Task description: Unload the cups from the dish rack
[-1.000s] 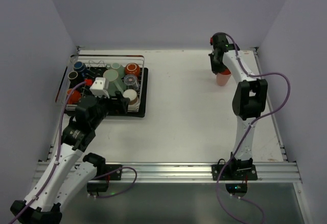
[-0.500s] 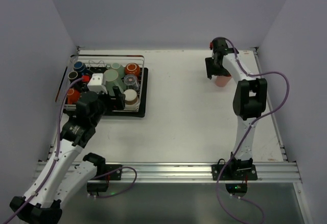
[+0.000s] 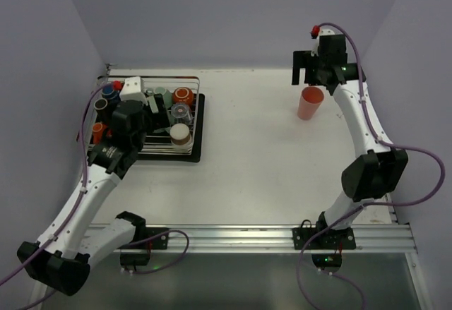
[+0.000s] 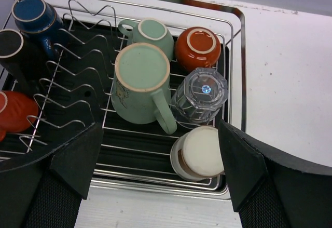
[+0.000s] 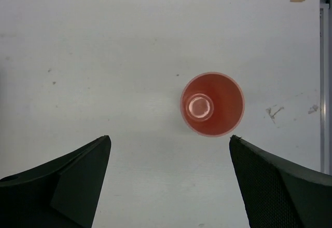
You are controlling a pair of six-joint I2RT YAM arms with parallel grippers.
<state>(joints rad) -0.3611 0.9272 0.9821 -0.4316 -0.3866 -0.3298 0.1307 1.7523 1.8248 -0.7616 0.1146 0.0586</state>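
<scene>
The silver wire dish rack (image 3: 197, 116) stands at the table's far left. My left gripper (image 4: 160, 126) hovers open above it, empty. Below it, upside down, are a large pale green mug (image 4: 141, 80), a smaller green mug (image 4: 153, 32), an orange cup (image 4: 198, 46), a clear glass (image 4: 199, 94) and a brown-rimmed cup (image 4: 199, 152). A blue mug (image 4: 32, 12), a black mug (image 4: 13, 49) and a red-orange cup (image 4: 15, 111) sit at the rack's left side. The pink tumbler (image 3: 309, 103) stands upright at the far right. My right gripper (image 5: 169, 137) is open above it, not touching.
Purple walls close in the table on three sides. The table's right metal edge (image 5: 324, 56) runs just beyond the pink tumbler (image 5: 212, 104). A metal rail (image 3: 233, 238) carries both arm bases at the near edge.
My right gripper opened, let go of the pink tumbler and rose away from it. My left arm swung further back over the rack, still open.
</scene>
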